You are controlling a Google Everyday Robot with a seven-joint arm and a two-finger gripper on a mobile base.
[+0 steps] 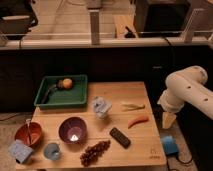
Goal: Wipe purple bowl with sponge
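The purple bowl (73, 130) stands upright on the wooden table (125, 92), near the front left. The sponge (20, 151), a pale blue block, lies at the front left corner, left of a small blue cup (52, 150). My gripper (168, 119) hangs from the white arm (187, 87) off the table's right edge, far from the bowl and the sponge, with nothing in it.
A green tray (62, 92) at the back left holds an orange fruit (66, 83) and a dark utensil. An orange bowl (28, 133), a crumpled packet (101, 107), a green bean (133, 106), a carrot (138, 121), a black remote (120, 137) and grapes (95, 151) lie around. A blue object (169, 145) sits below the right edge.
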